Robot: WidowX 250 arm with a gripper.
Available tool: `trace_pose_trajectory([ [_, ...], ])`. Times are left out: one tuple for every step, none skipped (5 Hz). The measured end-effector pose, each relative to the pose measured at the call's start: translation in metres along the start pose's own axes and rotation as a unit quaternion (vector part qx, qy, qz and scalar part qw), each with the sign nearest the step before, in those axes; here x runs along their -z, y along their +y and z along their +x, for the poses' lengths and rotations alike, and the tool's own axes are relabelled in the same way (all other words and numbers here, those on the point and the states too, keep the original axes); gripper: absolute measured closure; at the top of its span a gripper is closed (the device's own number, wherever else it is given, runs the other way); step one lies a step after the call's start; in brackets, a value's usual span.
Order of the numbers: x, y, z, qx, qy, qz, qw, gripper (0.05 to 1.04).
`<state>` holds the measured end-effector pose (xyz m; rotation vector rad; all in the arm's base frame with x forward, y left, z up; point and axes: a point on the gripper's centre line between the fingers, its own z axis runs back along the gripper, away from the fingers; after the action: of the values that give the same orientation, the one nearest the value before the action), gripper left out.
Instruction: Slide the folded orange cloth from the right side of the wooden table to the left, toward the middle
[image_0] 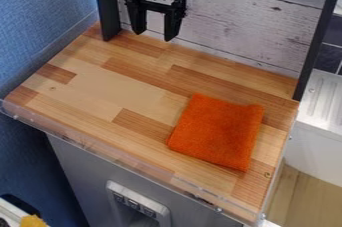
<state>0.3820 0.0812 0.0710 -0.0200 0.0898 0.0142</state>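
Note:
The black gripper [155, 33] hangs at the top of the view, left of centre, in front of the whitewashed plank backboard. Its two fingers stand apart with nothing between them. Below it and to the right, an orange cloth [218, 132] lies flat on the wooden tabletop [113, 90], roughly square, with one corner slightly raised. Gripper and cloth are well apart.
Black posts rise at the tabletop's back left [107, 6] and right [314, 41]. A clear low lip [137, 160] runs along the front edge. To the left is a blue wall, and a white ridged surface [324, 102] is at the right.

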Motion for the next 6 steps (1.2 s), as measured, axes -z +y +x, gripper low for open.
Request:
trace_pose_trajectory([
  [0.017,-0.014,-0.009,0.013,0.015,-0.003,0.9998,0.086],
  [0.01,-0.046,-0.023,0.045,-0.006,0.006,0.999,0.085],
  [0.008,-0.069,-0.039,0.065,-0.027,0.013,0.9974,0.085],
  [0.005,-0.09,-0.055,0.089,-0.048,0.02,0.9947,0.086],
  [0.003,-0.105,-0.066,0.113,-0.065,0.024,0.9912,0.084],
  [0.005,-0.118,-0.076,0.13,-0.072,0.024,0.9886,0.084],
])
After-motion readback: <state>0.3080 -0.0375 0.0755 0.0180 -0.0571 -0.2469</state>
